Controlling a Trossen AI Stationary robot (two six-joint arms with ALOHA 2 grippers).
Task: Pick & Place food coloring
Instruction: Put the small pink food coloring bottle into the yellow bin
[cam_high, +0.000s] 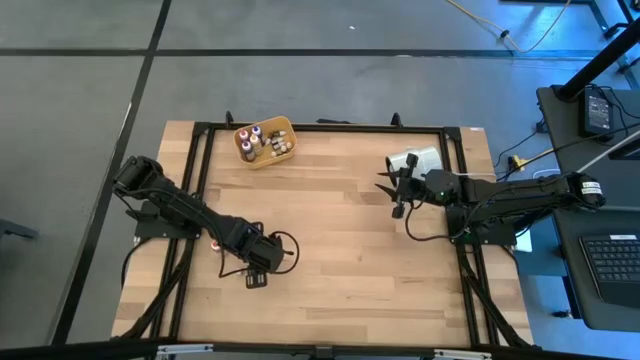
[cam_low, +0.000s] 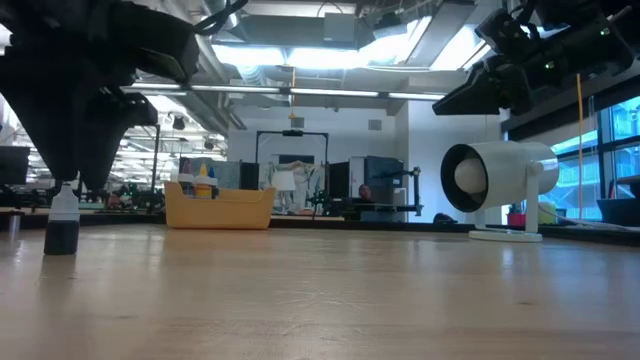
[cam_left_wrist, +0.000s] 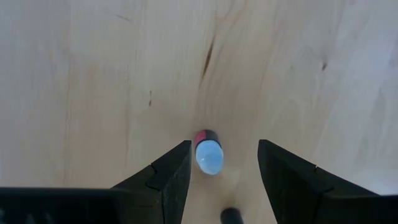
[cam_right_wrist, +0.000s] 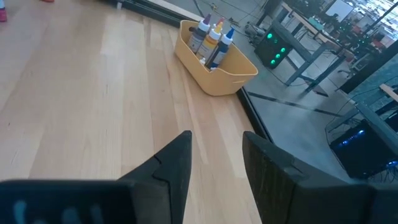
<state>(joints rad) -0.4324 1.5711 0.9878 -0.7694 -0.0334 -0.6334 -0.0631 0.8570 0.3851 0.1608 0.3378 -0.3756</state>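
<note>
One small food coloring bottle (cam_left_wrist: 208, 154), with a pale cap and a mostly black body, stands upright on the wooden table (cam_high: 340, 250) near its front left. My left gripper (cam_left_wrist: 224, 146) points down over it, open. Its fingers stand on either side of the cap, which is nearer one finger (cam_left_wrist: 177, 168). In the low view the bottle (cam_low: 62, 222) stands right under the gripper (cam_low: 70, 175). My right gripper (cam_high: 398, 195) hovers open at the far right with nothing between its fingers (cam_right_wrist: 180, 158). Several more bottles (cam_right_wrist: 212, 36) stand in the yellow tray (cam_high: 283, 127).
The yellow tray (cam_right_wrist: 217, 78) stands at the table's far edge, left of centre. A large white cylinder (cam_low: 500, 180) on a stand sits at the far right, beside my right arm. Bare wood (cam_high: 340, 250) lies between the two arms.
</note>
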